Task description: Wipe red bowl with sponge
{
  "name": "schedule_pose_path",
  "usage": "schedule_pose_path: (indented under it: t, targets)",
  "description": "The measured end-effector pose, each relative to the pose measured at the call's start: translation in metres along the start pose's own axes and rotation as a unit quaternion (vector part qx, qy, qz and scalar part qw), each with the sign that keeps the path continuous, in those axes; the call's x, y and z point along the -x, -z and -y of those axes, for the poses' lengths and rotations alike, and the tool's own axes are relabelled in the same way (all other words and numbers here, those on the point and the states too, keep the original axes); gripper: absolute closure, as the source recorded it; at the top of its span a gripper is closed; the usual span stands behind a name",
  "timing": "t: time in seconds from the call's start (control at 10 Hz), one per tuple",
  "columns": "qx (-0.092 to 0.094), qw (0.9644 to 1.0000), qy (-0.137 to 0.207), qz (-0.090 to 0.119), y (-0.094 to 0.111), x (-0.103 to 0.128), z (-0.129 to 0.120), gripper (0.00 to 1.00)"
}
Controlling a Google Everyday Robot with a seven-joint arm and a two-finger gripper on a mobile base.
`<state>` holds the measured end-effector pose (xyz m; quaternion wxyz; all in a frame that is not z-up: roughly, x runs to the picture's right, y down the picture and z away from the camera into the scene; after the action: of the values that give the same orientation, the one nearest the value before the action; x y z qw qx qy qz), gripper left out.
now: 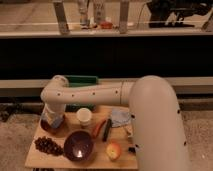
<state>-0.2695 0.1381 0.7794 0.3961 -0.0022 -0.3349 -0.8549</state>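
The red bowl (46, 127) sits at the back left of the small wooden table (35, 159); only its dark red rim shows under the arm. My gripper (53, 122) hangs straight down from the white arm's elbow over the bowl. It is shut on the sponge (56, 120), a small pale blue block that rests against the inside of the bowl. Most of the bowl's inside is hidden by the gripper and sponge.
A white cup (84, 116) stands right of the red bowl. A purple bowl (78, 145), dark grapes (47, 146) and an apple (114, 150) lie at the front. A red pepper (98, 128), a dark stick (107, 129) and a blue-grey cloth (120, 117) lie in the middle. A green bin (82, 81) is behind.
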Motion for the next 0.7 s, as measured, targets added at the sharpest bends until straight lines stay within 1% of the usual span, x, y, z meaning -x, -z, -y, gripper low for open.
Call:
schedule_pose_path:
  t: [0.1,0.2,0.3,0.5,0.6,0.7]
  targets:
    - [0.011,0.9999,0.000,0.009,0.001,-0.001,-0.004,1.00]
    - [0.026,0.9994,0.000,0.023,0.002,-0.003,-0.008,1.00]
    - [0.034,0.9990,-0.002,0.030,0.002,-0.003,-0.014,1.00]
    - [0.040,0.9988,-0.004,0.029,0.001,-0.010,-0.030,1.00]
    - [0.041,0.9989,-0.002,0.024,-0.003,-0.016,-0.038,1.00]
    - [0.037,0.9991,0.002,0.019,-0.008,-0.022,-0.041,1.00]
